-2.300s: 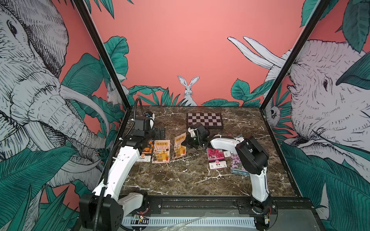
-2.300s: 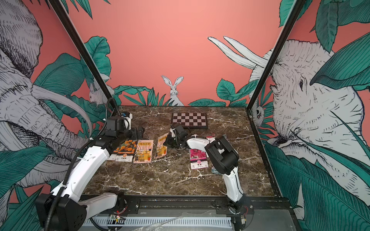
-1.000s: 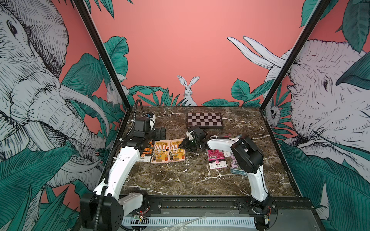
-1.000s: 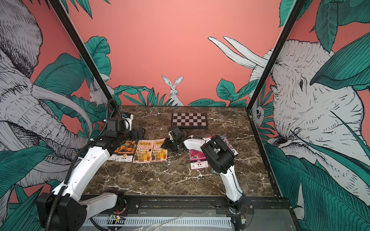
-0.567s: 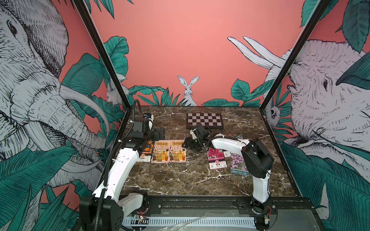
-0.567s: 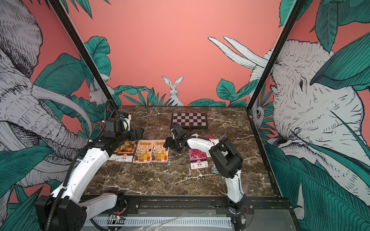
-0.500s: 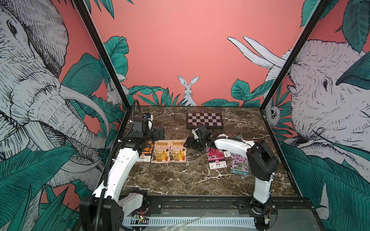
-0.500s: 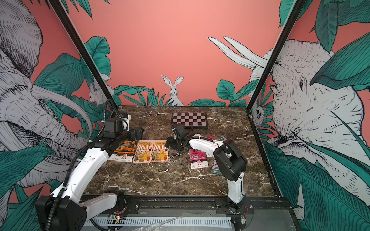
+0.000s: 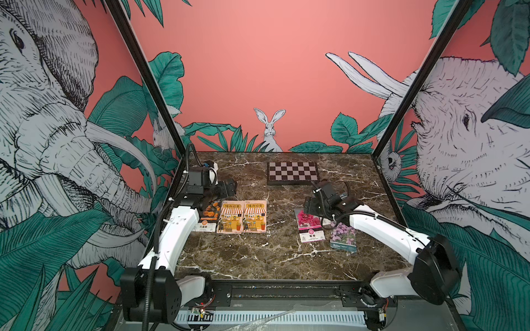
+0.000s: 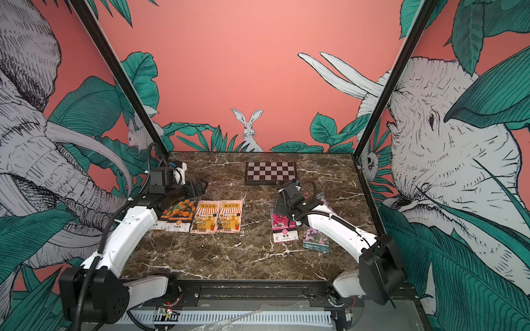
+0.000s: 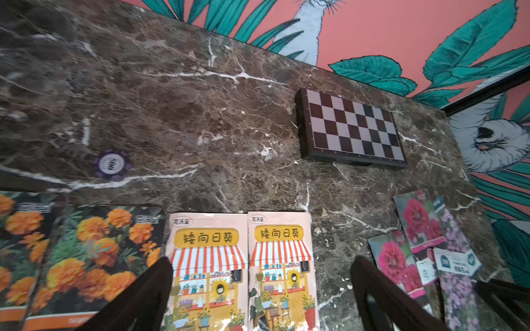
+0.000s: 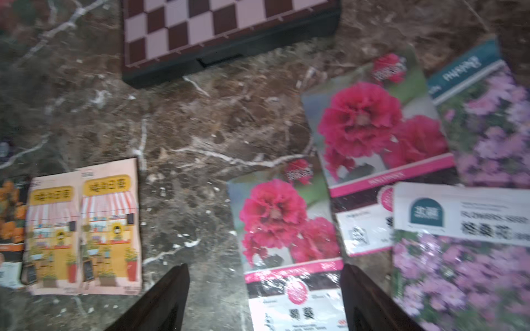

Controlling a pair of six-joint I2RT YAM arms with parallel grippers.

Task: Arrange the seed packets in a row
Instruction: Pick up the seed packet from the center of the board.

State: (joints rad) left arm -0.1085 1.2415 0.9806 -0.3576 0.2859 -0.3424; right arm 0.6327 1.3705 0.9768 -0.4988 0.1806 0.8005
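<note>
Two marigold seed packets (image 10: 180, 213) and two orange-striped shop packets (image 9: 232, 216) (image 9: 255, 216) lie flat, side by side, at the left. At the right lie a magenta packet (image 9: 309, 226) and a lilac packet (image 9: 342, 236). The right wrist view shows a second magenta packet (image 12: 381, 134) and a second lilac one (image 12: 493, 114) overlapping behind them. My right gripper (image 9: 309, 206) (image 12: 265, 286) hangs open over the near magenta packet's far end, holding nothing. Behind the marigold packets my left gripper (image 9: 229, 187) (image 11: 262, 286) stands open and empty.
A chequered board (image 9: 292, 172) lies at the back centre. In the left wrist view a purple poker chip (image 11: 112, 164) sits on the marble behind the marigold packets. Bare marble (image 9: 281, 229) separates the shop packets from the magenta one.
My right gripper has opened, left the second shop packet flat beside the first, and drawn back rightward over the magenta packet. The left arm has hardly moved.
</note>
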